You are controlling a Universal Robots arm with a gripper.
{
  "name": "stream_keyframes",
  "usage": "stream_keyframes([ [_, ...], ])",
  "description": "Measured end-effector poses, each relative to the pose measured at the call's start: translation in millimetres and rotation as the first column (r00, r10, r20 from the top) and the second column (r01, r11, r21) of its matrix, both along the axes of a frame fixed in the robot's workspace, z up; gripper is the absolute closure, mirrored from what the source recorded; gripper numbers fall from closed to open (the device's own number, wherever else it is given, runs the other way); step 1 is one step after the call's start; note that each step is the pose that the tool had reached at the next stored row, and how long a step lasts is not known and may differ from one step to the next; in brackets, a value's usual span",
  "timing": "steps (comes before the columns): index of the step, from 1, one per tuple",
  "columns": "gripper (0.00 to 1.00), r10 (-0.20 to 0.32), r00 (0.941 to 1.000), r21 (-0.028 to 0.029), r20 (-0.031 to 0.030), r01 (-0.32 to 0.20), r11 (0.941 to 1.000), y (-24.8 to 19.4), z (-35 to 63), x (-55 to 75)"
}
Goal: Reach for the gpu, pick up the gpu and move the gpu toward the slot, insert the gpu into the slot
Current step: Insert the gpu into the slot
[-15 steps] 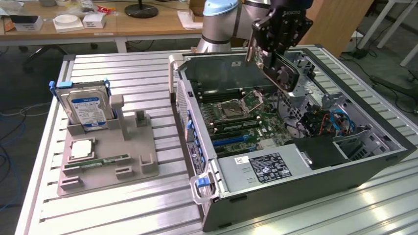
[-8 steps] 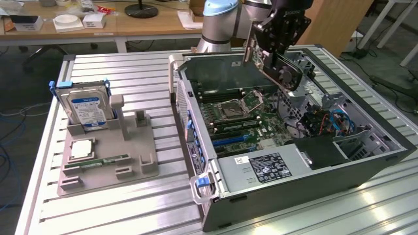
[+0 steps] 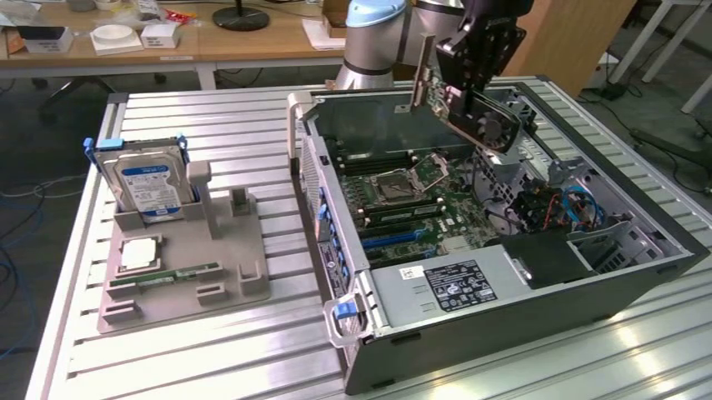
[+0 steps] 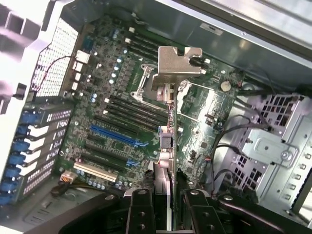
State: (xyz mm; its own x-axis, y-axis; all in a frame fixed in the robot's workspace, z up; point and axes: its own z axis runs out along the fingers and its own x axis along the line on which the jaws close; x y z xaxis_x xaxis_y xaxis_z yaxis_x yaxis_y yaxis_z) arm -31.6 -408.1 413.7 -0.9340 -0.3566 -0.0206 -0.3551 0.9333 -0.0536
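Between the two black fingers (image 4: 142,214) of our pincer (image 4: 168,217) we hold the gpu (image 4: 169,146), the pads pressed onto its flat faces so that the wrist view meets the card edge-on. We judge this pinch across the thin dimension to be deliberate: it leaves the card's connector edge free and lets us line the board up with a slot. Seen from the exterior view, the pincer (image 3: 468,81) carries the gpu (image 3: 476,112) tilted in the air over the far part of the open computer case (image 3: 501,333), and no part of it touches the case. Below the pincer lies the green motherboard (image 4: 112,92), with its blue slots (image 4: 118,137) running side by side, and the card is not yet seated in any of them. The gpu itself is a thin, dark rectangular card with a round fan on one face and a bright metal bracket (image 4: 178,66) with a bent tab at one end. Well apart from the pincer, a grey holder (image 3: 239,287) rests on the ribbed metal surface (image 3: 200,125), with a blue-labelled hard drive (image 3: 150,179) standing upright in it and a small memory stick (image 3: 172,275) lying flat.
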Motion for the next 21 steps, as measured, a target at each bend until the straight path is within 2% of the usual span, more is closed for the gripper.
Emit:
stream_keyframes([
  [5,0.71,0.068,0.9977,0.0,0.0,-0.068,0.9977,0.0,0.0,0.0],
  [11,0.71,0.144,0.9896,0.0,0.0,-0.144,0.9896,0.0,-0.1,0.0],
  [15,0.71,0.192,0.9814,0.0,0.0,-0.192,0.9814,0.0,-0.1,0.0],
  [21,0.71,0.266,0.9638,0.0001,0.0,-0.266,0.9638,0.0,-0.1,0.0],
])
